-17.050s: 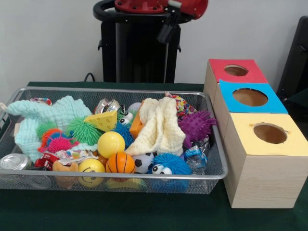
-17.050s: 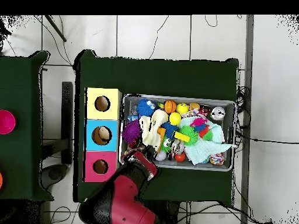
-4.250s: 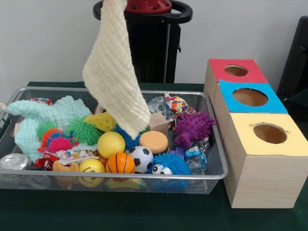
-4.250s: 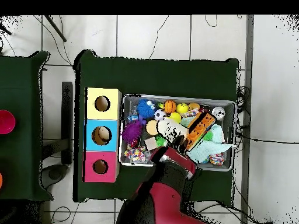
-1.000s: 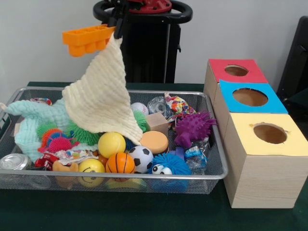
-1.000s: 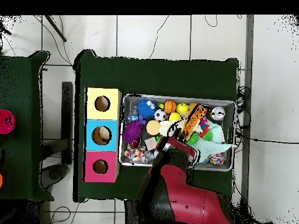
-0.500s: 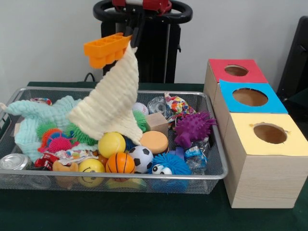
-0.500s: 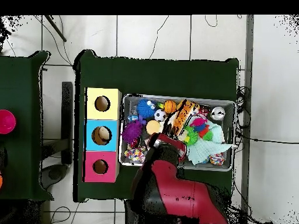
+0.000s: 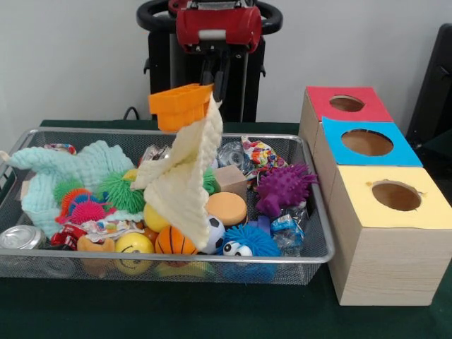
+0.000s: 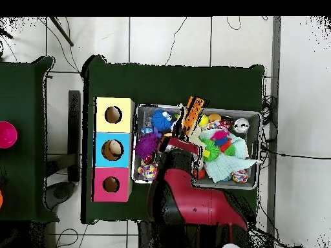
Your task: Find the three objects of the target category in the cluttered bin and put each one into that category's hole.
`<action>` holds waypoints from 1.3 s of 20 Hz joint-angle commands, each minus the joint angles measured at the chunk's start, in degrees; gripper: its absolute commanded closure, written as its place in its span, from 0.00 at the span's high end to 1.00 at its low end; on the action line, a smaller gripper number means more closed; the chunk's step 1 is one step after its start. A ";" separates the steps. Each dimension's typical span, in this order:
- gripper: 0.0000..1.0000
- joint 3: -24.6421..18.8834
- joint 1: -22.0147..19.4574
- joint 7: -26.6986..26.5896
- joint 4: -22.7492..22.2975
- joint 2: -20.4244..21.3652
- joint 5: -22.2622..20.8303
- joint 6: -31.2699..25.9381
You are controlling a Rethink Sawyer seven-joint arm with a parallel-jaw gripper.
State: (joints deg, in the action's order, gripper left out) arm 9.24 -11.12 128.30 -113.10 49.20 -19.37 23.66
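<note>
Cloth (image 9: 185, 180) covers the balls behind it and part of the soccer ball (image 9: 215, 234). Gripper (image 9: 215, 78) tips are hidden behind the orange tray, but the cloth is held. Arm (image 10: 187, 194) hides the bin (image 10: 253, 184) middle from overhead.

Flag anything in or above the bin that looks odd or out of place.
The hand grips a cream cloth lifted above the bin, and an orange ice-cube tray hangs tilted at the cloth's top corner. It looks carried up with the cloth. The cloth's lower edge drapes over the balls. Nothing looks spilled outside.
</note>
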 commanded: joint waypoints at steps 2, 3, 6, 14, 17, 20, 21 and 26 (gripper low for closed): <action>0.00 -10.94 -5.52 9.84 1.64 -3.07 -3.53 0.12; 0.00 -11.97 -6.33 9.72 1.53 -3.00 -3.96 -0.51; 0.00 -13.18 -7.36 9.13 1.36 -3.21 -4.03 -1.00; 0.00 -15.55 -9.37 8.25 0.66 -3.49 -3.47 -2.29; 0.00 -15.81 -9.43 8.24 0.01 -3.62 -2.82 -2.25; 0.00 -16.23 -9.56 8.64 -0.68 -3.56 -2.09 -2.82; 0.00 -16.59 -9.77 9.00 -1.02 -3.52 -1.80 -3.18; 0.00 -15.63 -8.53 9.82 -3.76 -1.85 0.45 -4.77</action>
State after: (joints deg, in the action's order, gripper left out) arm -1.80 -19.15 128.30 -113.58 46.88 -20.45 24.35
